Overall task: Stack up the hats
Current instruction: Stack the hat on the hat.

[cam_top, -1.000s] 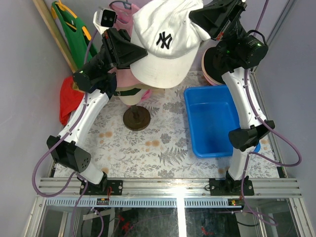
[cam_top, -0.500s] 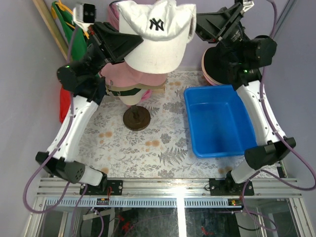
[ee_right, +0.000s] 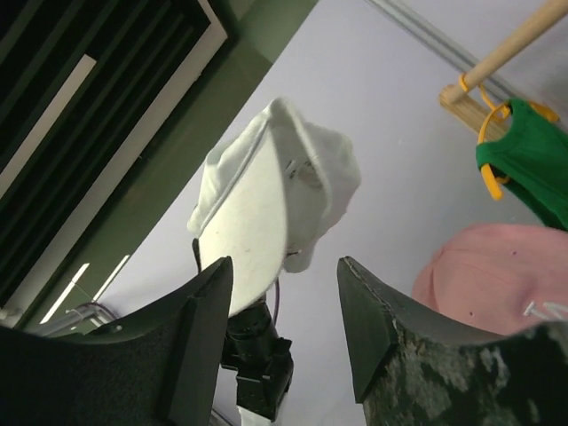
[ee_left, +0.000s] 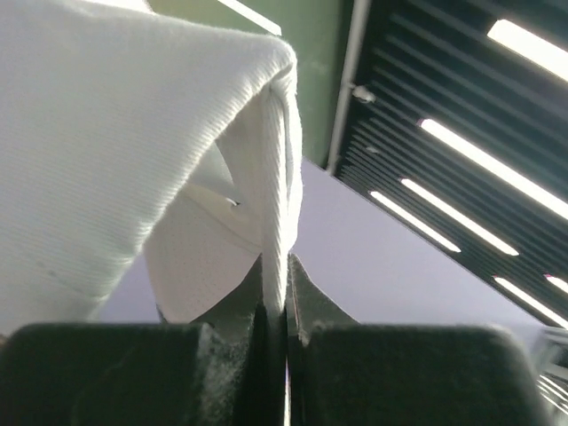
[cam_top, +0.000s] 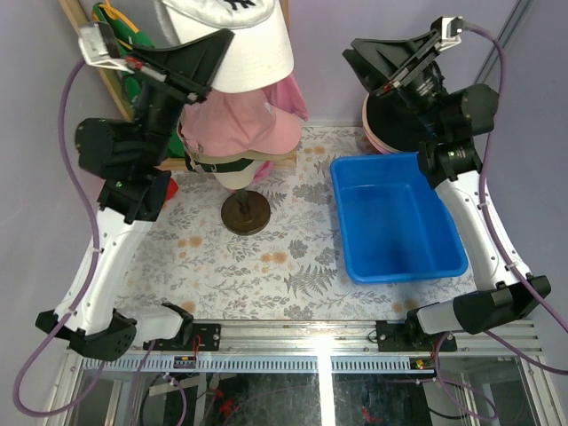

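While the left pincer (cam_top: 213, 49) is pressed together on the fabric edge of a white cotton baseball cap (cam_top: 248, 49), that cap hangs high above a pink fabric baseball cap (cam_top: 235, 124) sitting on a cream mannequin head (cam_top: 238, 177) at the back of the floral worktop (cam_top: 266, 266). Further right lies a blue plastic bin (cam_top: 395, 222). Above its far edge the right pincer (cam_top: 362, 67) stands spread, gripping nothing.
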Controlling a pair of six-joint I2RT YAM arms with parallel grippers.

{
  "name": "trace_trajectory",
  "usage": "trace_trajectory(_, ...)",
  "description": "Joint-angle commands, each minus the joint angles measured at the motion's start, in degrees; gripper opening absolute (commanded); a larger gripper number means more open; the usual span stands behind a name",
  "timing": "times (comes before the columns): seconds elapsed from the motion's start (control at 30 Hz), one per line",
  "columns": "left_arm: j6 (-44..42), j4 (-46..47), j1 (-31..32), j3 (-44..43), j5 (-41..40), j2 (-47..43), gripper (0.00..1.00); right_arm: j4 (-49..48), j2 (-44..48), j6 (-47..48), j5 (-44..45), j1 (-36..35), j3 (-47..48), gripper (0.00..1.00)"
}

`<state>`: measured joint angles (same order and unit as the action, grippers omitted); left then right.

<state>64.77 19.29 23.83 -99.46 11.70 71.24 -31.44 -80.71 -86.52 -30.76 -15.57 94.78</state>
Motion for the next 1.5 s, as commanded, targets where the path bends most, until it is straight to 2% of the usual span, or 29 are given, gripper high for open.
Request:
trace_trajectory(0.0,-15.46,-6.34,7.64,-2.41,-17.92,2.76,0.00,2.68,1.60,1.97,4.10,-5.90,1.04,0.58)
trace_trajectory(0.27,-33.81,-0.26,20.96,-1.57,-36.73,4.97,0.00,2.40,0.70,-1.87,9.23,-13.10,0.39,0.59)
trace_trajectory(0.47,-42.38,8.34,25.56,2.00,-43.09,4.39,0.00,4.39,5.52,-2.02,12.21,-13.59,-6.34,0.59)
trace_trajectory(0.57,-45.05,10.94,26.69,2.24,-44.04,4.55,0.00,5.70,7.89,-1.38,13.97,-13.59,-9.58,0.60)
trace_trajectory(0.7,-46.76,12.85,27.61,1.72,-44.66,5.59,0.00,4.98,7.20,-2.39,12.93,-14.22,-9.09,0.60)
trace_trajectory(1.23,-51.50,15.60,29.32,2.53,-44.74,6.94,0.00,0.73,-4.37,-6.77,12.98,-19.83,4.39,0.61)
trace_trajectory(1.33,-53.53,16.12,29.63,2.76,-44.42,7.51,0.00,0.39,-6.08,-7.52,12.83,-20.19,7.21,0.52)
trace_trajectory(1.47,-58.42,17.24,30.01,3.52,-44.16,7.58,0.00,-2.23,-8.72,-9.80,11.16,-20.15,9.46,0.21)
